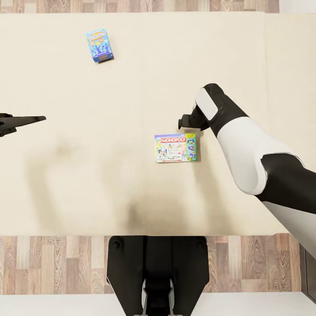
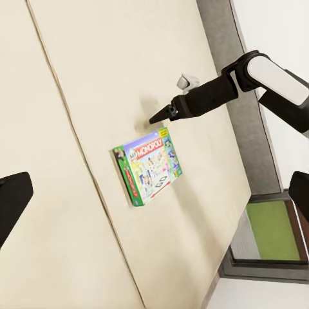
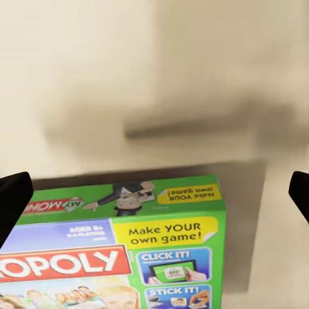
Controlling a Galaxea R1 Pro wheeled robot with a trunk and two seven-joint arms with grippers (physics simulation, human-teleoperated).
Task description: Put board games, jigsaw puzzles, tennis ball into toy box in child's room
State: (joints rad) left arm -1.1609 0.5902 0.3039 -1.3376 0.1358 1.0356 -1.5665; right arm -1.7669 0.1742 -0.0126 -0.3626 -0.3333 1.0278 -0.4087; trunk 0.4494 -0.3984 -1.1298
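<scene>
Just below our right gripper (image 1: 183, 119) in the head view sits the Monopoly box (image 1: 176, 148), flat on the cream mattress of the bed (image 1: 131, 96). We see its long axis running side to side across the bed, parallel to the near edge, with the logo reading upright toward us. It's a white-faced board game with green edges, a red MONOPOLY banner along the top and a blue strip of little panels down its right end; in the right wrist view (image 3: 122, 251) we can read "Make YOUR own game!" on a yellow sticker. The gripper hangs just past the box's far right corner, near it but not touching, pointing left. In the right wrist view the two dark fingertips (image 3: 13, 199) show at opposite edges of the frame, so the jaws are spread wide with nothing between them.

Way off to the far left of that gripper lies the small teal-blue game box (image 1: 100, 45), also flat, long axis pointing roughly away from us with a slight tilt.

Our left gripper (image 1: 26, 119) hovers over the mattress, well apart from both boxes. We can tell it's open.

Wood-plank floor (image 1: 52, 263) shows along the near side of the bed.
</scene>
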